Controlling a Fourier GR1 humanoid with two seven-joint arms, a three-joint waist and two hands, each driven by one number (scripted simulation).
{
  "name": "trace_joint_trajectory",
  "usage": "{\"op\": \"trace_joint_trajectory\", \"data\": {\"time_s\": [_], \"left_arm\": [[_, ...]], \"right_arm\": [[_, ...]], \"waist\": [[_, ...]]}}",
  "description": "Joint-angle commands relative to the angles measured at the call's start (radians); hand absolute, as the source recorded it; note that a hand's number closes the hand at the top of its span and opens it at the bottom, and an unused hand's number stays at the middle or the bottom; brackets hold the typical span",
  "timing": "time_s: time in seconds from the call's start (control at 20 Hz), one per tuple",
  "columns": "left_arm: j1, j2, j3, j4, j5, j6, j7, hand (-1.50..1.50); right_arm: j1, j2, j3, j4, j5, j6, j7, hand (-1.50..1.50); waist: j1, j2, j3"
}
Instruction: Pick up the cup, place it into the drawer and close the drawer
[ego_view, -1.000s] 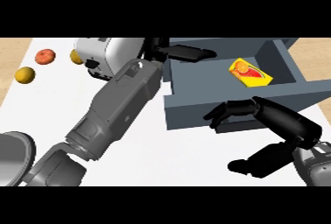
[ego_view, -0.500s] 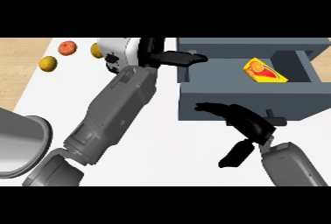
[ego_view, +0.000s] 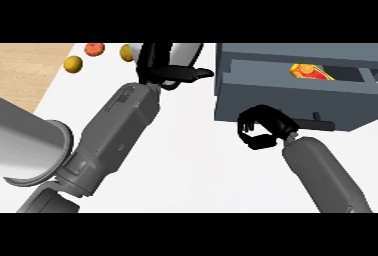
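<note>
Cup: the red and yellow cup (ego_view: 310, 71) is lying inside the open drawer (ego_view: 295, 100), toward its back right part, partly hidden by the rim.
Drawer: it is standing pulled out from the grey cabinet, its front panel facing the robot, a small dark handle (ego_view: 319, 118) showing on the front.
Right hand: the right hand (ego_view: 260, 131) is sitting at the drawer's front panel, fingers curled inward and grasping nothing; whether it is touching the panel is hard to tell.
Left hand: the left hand (ego_view: 164, 67) is hanging over the white table (ego_view: 199, 165) left of the drawer, fingers relaxed and released, holding nothing.
Step in hand: probably pushing the drawer closed, since the cup is already in.
Risk: curled fingers may be slipping off the panel's lower edge or pushing off-centre, skewing the drawer; a sharp shove may be tipping the cup.
Surroundings: orange round fruits (ego_view: 72, 63) and a metal pot (ego_view: 29, 150) are sitting well apart at the left.
</note>
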Motion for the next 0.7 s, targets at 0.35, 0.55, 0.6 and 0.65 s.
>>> {"op": "trace_joint_trajectory", "data": {"time_s": [0.35, 0.55, 0.6, 0.65], "left_arm": [[0.115, 0.096, -0.003, -0.12, 0.013, -0.096, 0.039, -1.5], [0.155, 0.112, -0.011, -0.149, 0.014, -0.117, 0.05, -1.5], [0.146, 0.122, -0.013, -0.146, 0.012, -0.133, 0.056, -1.5], [0.169, 0.109, -0.017, -0.163, 0.019, -0.139, 0.055, -1.5]], "right_arm": [[-0.309, -0.048, -0.235, 0.391, -0.065, -0.137, -0.182, 1.5], [-0.365, -0.12, -0.287, 0.431, -0.089, -0.12, -0.16, 1.5], [-0.381, -0.113, -0.291, 0.427, -0.092, -0.132, -0.146, 1.5], [-0.384, -0.112, -0.299, 0.432, -0.104, -0.116, -0.134, 1.5]], "waist": [[0.066, 0.025, 0.006], [0.087, 0.027, 0.005], [0.086, 0.033, 0.005], [0.103, 0.029, 0.005]]}}
